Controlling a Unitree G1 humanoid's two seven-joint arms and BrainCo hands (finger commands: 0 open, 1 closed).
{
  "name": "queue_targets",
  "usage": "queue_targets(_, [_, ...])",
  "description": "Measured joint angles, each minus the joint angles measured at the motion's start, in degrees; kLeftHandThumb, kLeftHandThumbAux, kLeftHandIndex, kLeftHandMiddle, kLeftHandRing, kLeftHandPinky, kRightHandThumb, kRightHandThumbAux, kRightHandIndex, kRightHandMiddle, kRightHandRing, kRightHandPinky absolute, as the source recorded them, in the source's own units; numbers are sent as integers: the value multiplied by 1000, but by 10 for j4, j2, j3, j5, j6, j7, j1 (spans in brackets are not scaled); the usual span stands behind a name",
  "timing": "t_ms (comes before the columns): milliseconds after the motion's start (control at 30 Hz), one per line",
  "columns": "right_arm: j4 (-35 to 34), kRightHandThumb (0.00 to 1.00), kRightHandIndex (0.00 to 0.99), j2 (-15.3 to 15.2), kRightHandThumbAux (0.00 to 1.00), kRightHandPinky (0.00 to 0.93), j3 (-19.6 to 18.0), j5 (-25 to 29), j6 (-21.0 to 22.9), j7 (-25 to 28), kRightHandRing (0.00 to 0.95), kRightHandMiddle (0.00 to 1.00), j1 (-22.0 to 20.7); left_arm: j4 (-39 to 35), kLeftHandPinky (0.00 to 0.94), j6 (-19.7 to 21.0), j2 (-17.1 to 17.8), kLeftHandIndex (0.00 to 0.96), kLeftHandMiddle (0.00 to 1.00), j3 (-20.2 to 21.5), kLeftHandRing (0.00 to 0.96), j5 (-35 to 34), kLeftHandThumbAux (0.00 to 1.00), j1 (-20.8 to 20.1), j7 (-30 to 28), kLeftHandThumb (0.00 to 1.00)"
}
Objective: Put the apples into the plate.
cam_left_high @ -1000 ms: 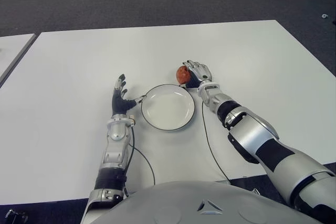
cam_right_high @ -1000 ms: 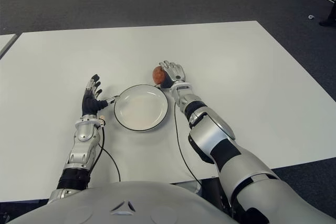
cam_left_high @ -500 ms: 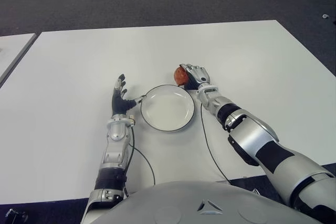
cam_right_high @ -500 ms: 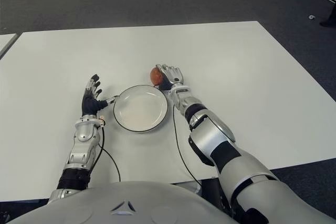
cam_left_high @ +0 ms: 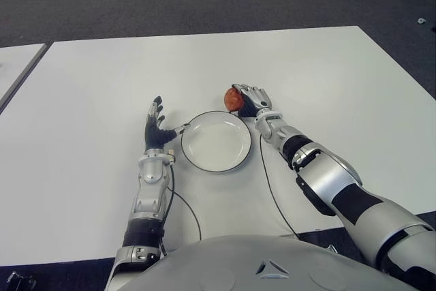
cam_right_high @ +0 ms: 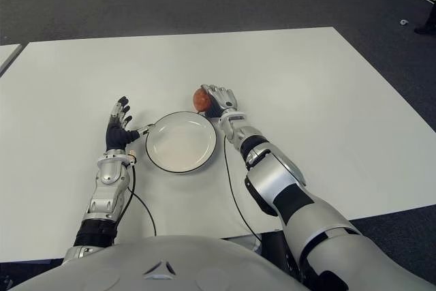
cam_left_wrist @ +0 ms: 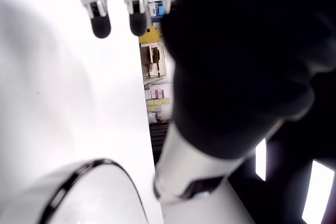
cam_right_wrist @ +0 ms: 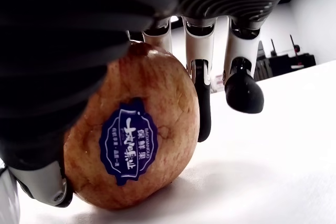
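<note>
Reddish-brown stickered apple (cam_right_wrist: 131,145) is cupped by the right hand (cam_left_high: 252,98), fingers (cam_right_wrist: 201,85) curled around it; needs lifting clear over the white black-rimmed plate (cam_left_high: 197,159) rim beside the thumb. Left hand (cam_left_high: 157,129) sits spread, empty.

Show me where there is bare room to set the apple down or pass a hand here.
The plate holds nothing, so its whole inside is free. The table is bare beyond the right hand and wide open on the left hand's outer side. It is crowded only at the plate's rim: the right hand holds the apple at its far edge, the left hand beside it.
</note>
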Motion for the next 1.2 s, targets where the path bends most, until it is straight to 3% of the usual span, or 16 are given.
queue_targets(767, [0, 852, 390, 1, 681, 829, -12, 0, -2, -2, 838, 530, 3, 1, 39, 0, 0, 0, 0, -1, 0, 1, 332, 0, 0, 0])
queue_targets(1200, [0, 853, 391, -2, 680, 845, -42, 11, -8, -14, 842, 530, 6, 1, 38, 0, 0, 0, 0, -3, 0, 3, 331, 0, 0, 0])
